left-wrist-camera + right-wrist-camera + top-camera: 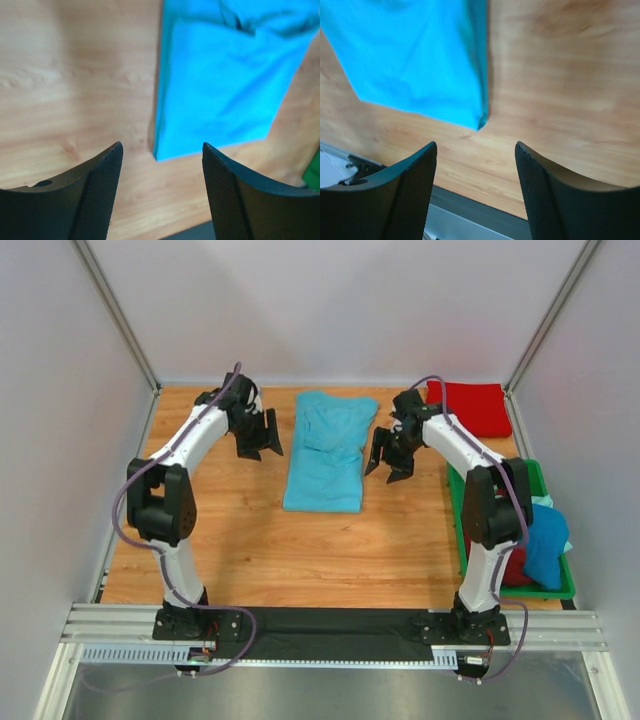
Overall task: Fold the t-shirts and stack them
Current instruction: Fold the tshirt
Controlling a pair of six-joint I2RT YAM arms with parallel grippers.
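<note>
Light turquoise t-shirt (326, 452) flat at mid-worktop (230, 540), folded into a long narrow strip running from the far edge toward the near side; wrinkled and layered at the far end, smoother at the near end.

Left arm (180, 455) reaching forward on the strip's left; left jaws parted wide, grasping nothing, near the strip's far half but clear of the cloth. Right arm (470, 455) reaching forward on the strip's right; right jaws likewise spread, nothing between them, just beside the strip's right edge, not touching it.

From the left wrist: dark mesh-faced fingers (97, 195) apart over bare wood; a near corner of the turquoise t-shirt (220, 85) just beyond them. From the right wrist: same picture mirrored, fingers (410, 195) apart, the other near corner of the cloth (420, 65) ahead and to one side.

Bright red t-shirt (472, 407) folded at the far right corner of the worktop, well apart from the turquoise one. Green tray (536, 469) along the right edge; inside it a bundled blue t-shirt (545, 545) over a dark red t-shirt (514, 568), both unfolded.
</note>
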